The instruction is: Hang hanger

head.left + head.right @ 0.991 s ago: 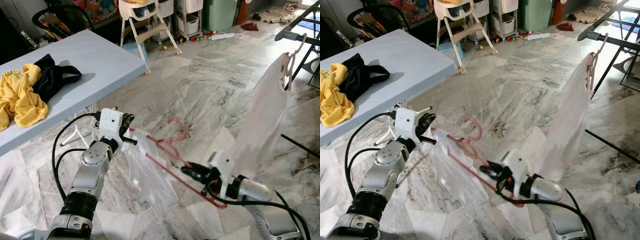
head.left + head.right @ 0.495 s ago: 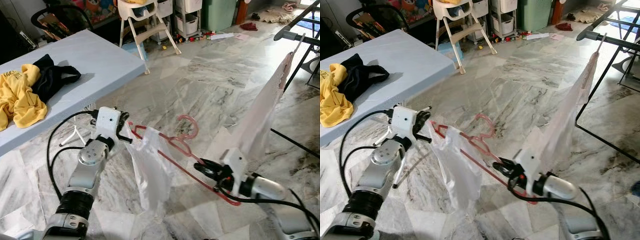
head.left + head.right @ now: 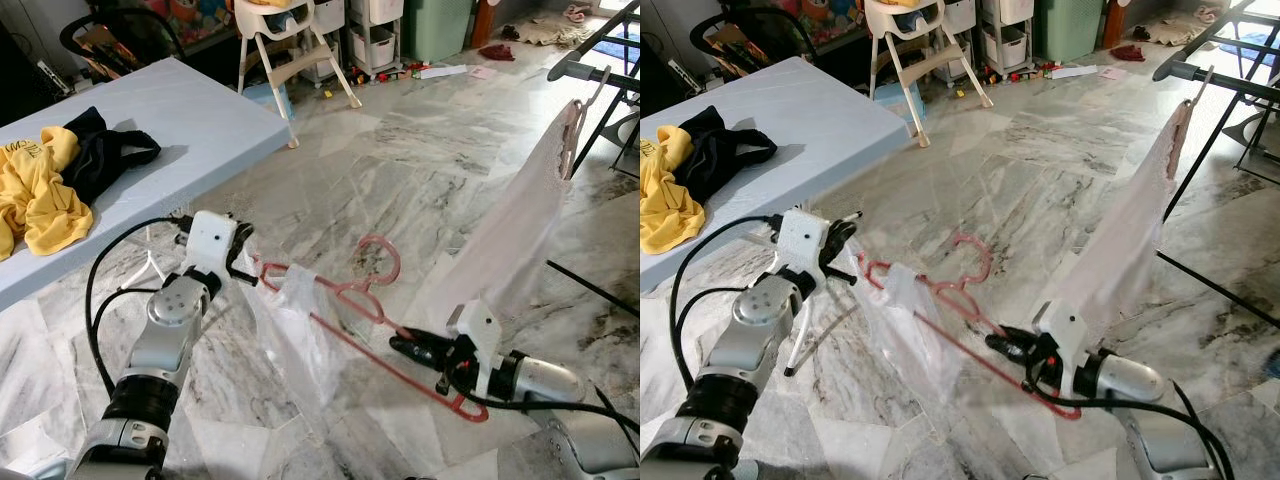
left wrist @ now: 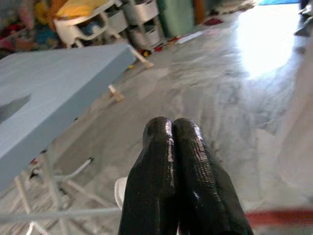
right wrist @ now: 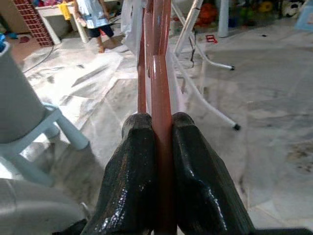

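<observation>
A pink hanger point(image 3: 345, 295) lies slanted above the floor, its hook point(image 3: 378, 262) pointing away from me. My right gripper point(image 3: 408, 347) is shut on its upper arm, which the right wrist view shows as the bar point(image 5: 161, 88) squeezed between the black fingers point(image 5: 134, 161). A sheer white garment point(image 3: 298, 335) is draped over the hanger's left half and hangs down. My left gripper point(image 3: 243, 268) is at the hanger's left end, fingers point(image 4: 168, 161) pressed together. Whether thin cloth is pinched there I cannot tell.
A black drying rack point(image 3: 600, 70) stands at the far right, with a pale garment point(image 3: 520, 230) hanging from it on another hanger. A light blue table point(image 3: 190, 110) on the left carries yellow and black clothes point(image 3: 50, 180). A high chair point(image 3: 285, 40) and storage drawers stand behind on the marble floor.
The hanger and my right gripper have shifted a little to the right. The sheer garment still hangs bunched on the hanger's left half. My left gripper stays at that end.
</observation>
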Available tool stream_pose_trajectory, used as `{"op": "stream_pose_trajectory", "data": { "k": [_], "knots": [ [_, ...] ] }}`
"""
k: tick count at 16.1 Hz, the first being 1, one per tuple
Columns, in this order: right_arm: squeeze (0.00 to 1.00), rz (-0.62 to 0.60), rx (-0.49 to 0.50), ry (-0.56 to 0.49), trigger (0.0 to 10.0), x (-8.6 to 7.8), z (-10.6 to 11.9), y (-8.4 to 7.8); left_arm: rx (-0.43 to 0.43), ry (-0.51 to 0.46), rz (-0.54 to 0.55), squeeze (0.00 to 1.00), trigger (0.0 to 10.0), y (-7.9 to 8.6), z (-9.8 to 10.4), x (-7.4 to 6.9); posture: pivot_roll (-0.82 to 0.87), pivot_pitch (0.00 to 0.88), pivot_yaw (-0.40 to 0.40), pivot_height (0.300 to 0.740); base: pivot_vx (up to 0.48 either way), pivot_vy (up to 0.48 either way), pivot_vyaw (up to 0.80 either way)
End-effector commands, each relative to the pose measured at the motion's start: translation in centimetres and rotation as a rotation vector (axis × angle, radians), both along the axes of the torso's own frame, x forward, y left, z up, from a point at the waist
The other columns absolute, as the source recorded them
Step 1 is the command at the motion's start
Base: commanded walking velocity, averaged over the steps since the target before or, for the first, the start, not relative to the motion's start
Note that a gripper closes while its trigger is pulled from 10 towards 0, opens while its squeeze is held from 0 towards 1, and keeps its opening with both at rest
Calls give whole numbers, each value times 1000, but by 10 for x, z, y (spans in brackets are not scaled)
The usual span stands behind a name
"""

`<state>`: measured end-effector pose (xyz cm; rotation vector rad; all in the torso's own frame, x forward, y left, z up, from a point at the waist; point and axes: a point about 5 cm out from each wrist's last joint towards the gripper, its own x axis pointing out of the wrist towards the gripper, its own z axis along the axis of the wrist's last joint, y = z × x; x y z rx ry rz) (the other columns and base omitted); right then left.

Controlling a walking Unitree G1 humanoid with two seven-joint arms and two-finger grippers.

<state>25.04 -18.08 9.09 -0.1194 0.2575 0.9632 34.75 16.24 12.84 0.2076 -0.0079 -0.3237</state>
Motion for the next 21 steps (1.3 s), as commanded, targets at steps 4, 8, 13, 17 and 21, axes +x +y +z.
{"op": "stream_pose_trajectory", "data": {
  "k": [4,8,13,17,21],
  "knots": [
    [0,12,29,-33,10000,-3,7,11,16,-48,-49,0,0,7,18,5,-134,116,184,740,0,0,0],
    [0,-93,37,-104,10000,8,5,21,52,-45,-60,0,0,7,21,5,-120,112,205,740,0,0,0],
    [0,-75,91,-108,10000,13,7,43,33,-50,-118,0,0,-6,19,3,-116,107,202,740,0,0,0],
    [0,-31,141,-104,10000,19,10,69,29,-70,-175,0,0,-28,20,3,-117,109,193,740,0,0,0],
    [0,20,153,-79,10000,13,7,74,83,-101,-196,0,0,-34,18,2,-123,106,164,740,0,0,0]
  ]
}}
